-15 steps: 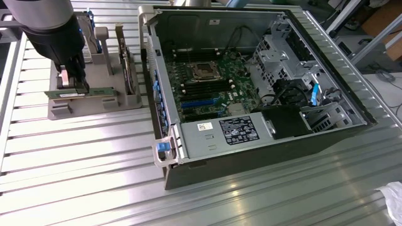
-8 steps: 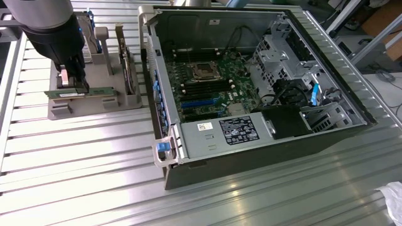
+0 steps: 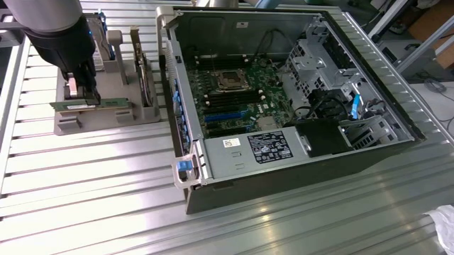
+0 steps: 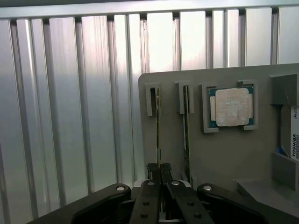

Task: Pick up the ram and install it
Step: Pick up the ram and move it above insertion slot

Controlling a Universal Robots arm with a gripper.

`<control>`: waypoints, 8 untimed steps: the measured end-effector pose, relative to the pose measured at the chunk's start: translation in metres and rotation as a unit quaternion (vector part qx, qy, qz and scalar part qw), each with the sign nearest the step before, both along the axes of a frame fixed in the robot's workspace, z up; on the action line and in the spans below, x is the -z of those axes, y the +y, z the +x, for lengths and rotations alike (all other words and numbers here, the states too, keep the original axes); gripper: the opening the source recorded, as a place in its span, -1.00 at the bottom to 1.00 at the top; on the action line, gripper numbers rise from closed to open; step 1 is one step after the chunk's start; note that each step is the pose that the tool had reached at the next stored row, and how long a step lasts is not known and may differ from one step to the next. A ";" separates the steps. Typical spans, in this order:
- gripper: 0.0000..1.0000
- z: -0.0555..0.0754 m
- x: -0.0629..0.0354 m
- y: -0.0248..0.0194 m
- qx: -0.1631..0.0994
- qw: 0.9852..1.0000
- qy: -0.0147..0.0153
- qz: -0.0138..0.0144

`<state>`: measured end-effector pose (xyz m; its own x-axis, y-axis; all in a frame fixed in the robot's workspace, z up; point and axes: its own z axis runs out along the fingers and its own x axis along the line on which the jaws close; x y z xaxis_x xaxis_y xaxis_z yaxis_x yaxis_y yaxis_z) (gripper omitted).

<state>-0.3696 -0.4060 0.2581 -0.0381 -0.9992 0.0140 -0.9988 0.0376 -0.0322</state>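
The ram [image 3: 110, 102] is a thin green stick held on edge just above its slot in the grey holder [image 3: 106, 121] at the exterior view's left. In the wrist view the ram [image 4: 158, 121] runs edge-on down into my fingers. My gripper [image 3: 84, 94] [image 4: 159, 167] is shut on its upper edge. The stick is lifted clear of the holder's slot posts. A second stick [image 4: 185, 116] stands in the neighbouring slot, apart from my fingers.
The holder [image 4: 224, 158] also carries a square silver processor [image 4: 232, 107] and a hard drive [image 4: 292, 135]. The open computer case [image 3: 397, 106] lies at the exterior view's right, its motherboard [image 3: 234, 95] exposed. Ribbed metal table [image 3: 92, 180] all around.
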 end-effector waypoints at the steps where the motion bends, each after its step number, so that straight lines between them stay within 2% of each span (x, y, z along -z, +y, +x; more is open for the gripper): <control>1: -0.76 0.000 -0.0001 0.0000 0.000 1.000 0.000 0.000; 8: -0.76 0.000 -0.0030 0.0000 0.000 1.000 0.000 0.000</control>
<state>-0.3696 -0.4060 0.2610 -0.0381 -0.9992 0.0140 -0.9988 0.0376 -0.0322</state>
